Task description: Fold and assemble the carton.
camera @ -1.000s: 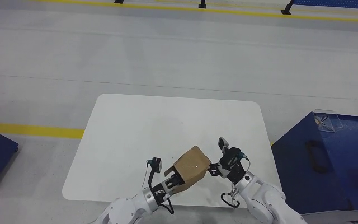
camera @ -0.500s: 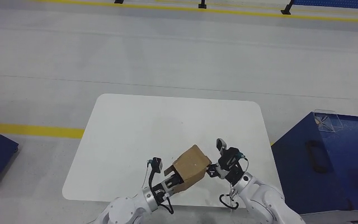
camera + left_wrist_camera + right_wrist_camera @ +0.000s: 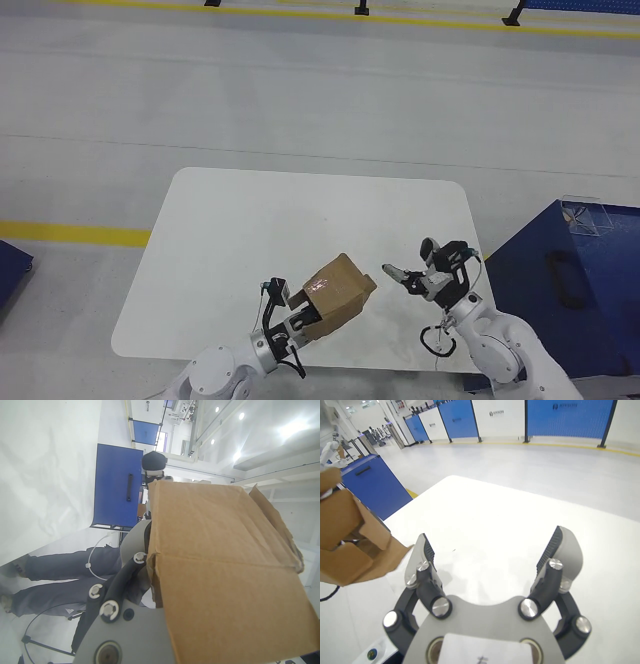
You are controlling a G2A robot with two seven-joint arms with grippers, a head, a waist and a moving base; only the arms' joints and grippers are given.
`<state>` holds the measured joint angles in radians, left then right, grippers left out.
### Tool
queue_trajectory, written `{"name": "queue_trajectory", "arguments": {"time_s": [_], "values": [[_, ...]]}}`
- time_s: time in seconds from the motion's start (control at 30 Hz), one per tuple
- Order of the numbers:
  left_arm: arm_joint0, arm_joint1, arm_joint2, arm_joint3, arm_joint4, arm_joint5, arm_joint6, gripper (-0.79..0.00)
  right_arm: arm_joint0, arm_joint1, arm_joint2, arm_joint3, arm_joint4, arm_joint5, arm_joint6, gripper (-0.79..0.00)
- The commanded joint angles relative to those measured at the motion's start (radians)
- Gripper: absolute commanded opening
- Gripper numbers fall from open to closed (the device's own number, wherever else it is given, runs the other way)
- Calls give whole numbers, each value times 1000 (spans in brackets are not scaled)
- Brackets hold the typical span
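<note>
A brown cardboard carton point(image 3: 337, 289) hangs tilted just above the near part of the white table point(image 3: 250, 220). My left gripper point(image 3: 300, 318) is shut on the carton's near lower end. In the left wrist view, the carton point(image 3: 225, 560) covers most of the grip, with one dark finger point(image 3: 117, 580) beside it. My right gripper point(image 3: 404, 275) stands open a short way right of the carton, apart from it. In the right wrist view, its gripper point(image 3: 492, 545) holds nothing, and the carton's open end with loose flaps point(image 3: 352, 550) lies off to one side.
A blue cabinet point(image 3: 570, 290) stands close to the table's right edge. Another blue cabinet point(image 3: 372, 482) stands past the table's edge in the right wrist view. The far half of the table is bare white surface.
My right gripper has come off the carton's right side, moved right and now stands open. The carton has shifted slightly left in the left gripper.
</note>
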<state>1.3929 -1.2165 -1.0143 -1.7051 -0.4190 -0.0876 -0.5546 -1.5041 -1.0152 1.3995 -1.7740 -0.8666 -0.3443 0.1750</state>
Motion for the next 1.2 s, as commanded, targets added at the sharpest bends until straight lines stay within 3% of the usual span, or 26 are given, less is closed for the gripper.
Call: {"name": "queue_trajectory", "arguments": {"time_s": [0.0, 0.17, 0.33, 0.63, 1.17], "values": [[-1, -1, 1, -1, 1, 4, -1, -785, 6, -3, -38, 9, 25, -43, 51, 0], [-12, -4, 11, 2, 6, 20, 3, -785, 18, -7, -74, 29, 199, -157, 135, 0], [-18, -7, 20, 8, 8, 26, 7, -785, 23, -1, -35, 26, 346, -218, 197, 0], [-19, -11, 37, 9, 32, 30, 12, -785, -7, 5, 16, -25, 328, -215, 186, 0], [-15, -14, 47, 7, 68, 32, 17, -785, -8, 4, 6, -89, 228, -172, 205, 0]]}}
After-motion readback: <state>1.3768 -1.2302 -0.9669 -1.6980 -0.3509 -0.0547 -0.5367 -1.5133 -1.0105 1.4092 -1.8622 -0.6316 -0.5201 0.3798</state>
